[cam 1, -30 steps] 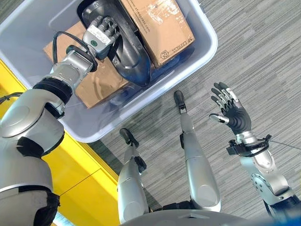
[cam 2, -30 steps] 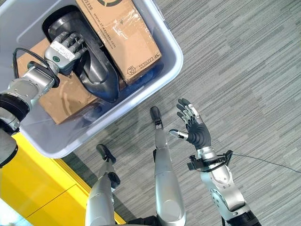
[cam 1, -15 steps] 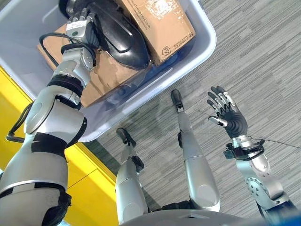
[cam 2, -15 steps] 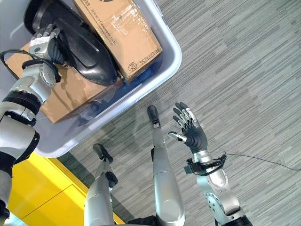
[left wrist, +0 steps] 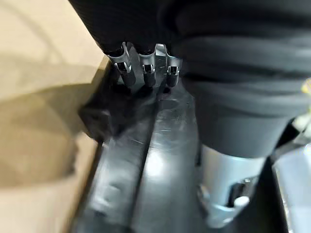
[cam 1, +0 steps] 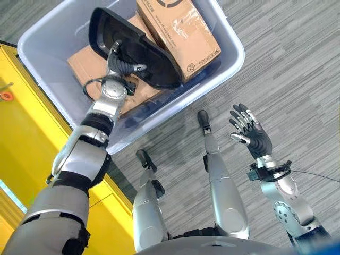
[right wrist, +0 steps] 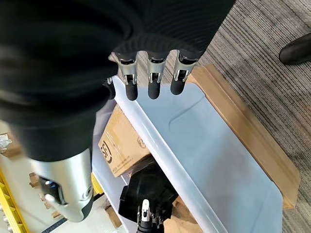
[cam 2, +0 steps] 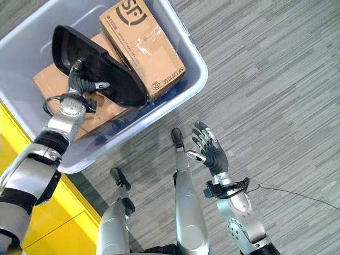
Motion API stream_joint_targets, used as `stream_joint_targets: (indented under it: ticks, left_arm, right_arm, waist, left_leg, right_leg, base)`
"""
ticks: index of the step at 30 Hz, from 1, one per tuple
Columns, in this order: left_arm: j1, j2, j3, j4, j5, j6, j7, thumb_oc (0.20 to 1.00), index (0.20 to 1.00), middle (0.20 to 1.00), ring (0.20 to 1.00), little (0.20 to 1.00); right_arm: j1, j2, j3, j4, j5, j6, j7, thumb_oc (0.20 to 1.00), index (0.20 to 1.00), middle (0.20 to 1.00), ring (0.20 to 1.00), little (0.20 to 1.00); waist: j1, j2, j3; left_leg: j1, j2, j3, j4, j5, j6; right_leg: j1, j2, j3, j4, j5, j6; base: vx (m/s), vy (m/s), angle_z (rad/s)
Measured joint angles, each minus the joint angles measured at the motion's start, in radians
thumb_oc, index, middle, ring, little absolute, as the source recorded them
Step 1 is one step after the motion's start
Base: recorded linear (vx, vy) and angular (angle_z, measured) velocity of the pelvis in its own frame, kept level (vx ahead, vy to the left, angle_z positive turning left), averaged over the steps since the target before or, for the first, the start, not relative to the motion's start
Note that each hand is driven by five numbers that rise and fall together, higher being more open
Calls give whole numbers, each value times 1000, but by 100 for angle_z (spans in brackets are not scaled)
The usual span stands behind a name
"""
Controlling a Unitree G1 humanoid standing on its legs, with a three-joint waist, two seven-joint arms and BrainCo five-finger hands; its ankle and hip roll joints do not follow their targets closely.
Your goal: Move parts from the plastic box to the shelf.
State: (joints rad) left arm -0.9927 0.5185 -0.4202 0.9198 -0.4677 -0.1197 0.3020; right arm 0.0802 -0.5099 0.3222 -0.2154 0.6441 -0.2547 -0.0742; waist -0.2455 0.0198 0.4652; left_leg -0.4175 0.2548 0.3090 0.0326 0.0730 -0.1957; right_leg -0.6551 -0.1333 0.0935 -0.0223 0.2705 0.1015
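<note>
A long black plastic part (cam 1: 151, 56) rises tilted out of the pale plastic box (cam 1: 58, 37), above the cardboard cartons inside. My left hand (cam 1: 123, 62) is open against the part's edge from below; in the left wrist view its fingers (left wrist: 144, 73) show against the glossy black surface (left wrist: 146, 165). My right hand (cam 1: 251, 136) hangs open over the carpet, palm up, well to the right of the box and holding nothing. Its straight fingers (right wrist: 150, 85) show in the right wrist view, with the box (right wrist: 204, 136) beyond them.
Inside the box a printed carton (cam 1: 178, 26) lies at the right and a flat brown carton (cam 1: 82, 66) under the black part. A yellow structure (cam 1: 26, 138) runs along the box's left side. The box rests on a tan board (right wrist: 257, 145). Grey striped carpet (cam 1: 297, 69) spreads to the right.
My left hand has lifted the black part up from the cartons and tipped it on edge. The view has shifted, showing more of the box. The right hand stays open.
</note>
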Motion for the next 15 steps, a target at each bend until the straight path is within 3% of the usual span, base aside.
stream_joint_targets:
  ticks: [7, 15]
  left_arm:
    - [355, 35, -61, -504, -202, -28, -79, 1000, 1000, 1000, 1000, 1000]
    - [549, 77, -1, -549, -382, -29, -104, 1000, 1000, 1000, 1000, 1000]
  right_arm:
    - [-4, -5, 4, -1, -1, 16, -32, 1000, 1000, 1000, 1000, 1000]
    - [-3, -16, 0, -1, -1, 44, -50, 1000, 1000, 1000, 1000, 1000]
  waist:
    - [26, 5, 0]
    - [43, 5, 0]
  left_leg:
    - [66, -15, 0, -20, 4, 6]
    - [108, -18, -5, -32, 8, 13]
  right_leg:
    - [57, -13, 0, -1, -1, 6]
    - [102, -15, -2, -12, -19, 9]
  base:
    - [-1, 13, 2]
    - [4, 7, 2]
